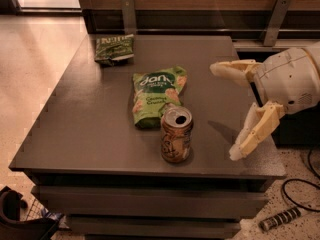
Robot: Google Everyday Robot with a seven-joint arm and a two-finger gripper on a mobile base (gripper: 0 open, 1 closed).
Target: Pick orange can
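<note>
The orange can (176, 134) stands upright near the front edge of the dark table (85, 114), its silver top open toward the camera. My gripper (227, 111) reaches in from the right, above the table's right side, with its two pale fingers (255, 134) spread wide and nothing between them. It is to the right of the can and apart from it.
A light green snack bag (156, 96) lies flat just behind the can, touching or nearly touching it. A darker green bag (114, 48) lies at the table's back left. A wooden wall with metal brackets (274, 20) runs behind. Cables lie on the floor at lower right.
</note>
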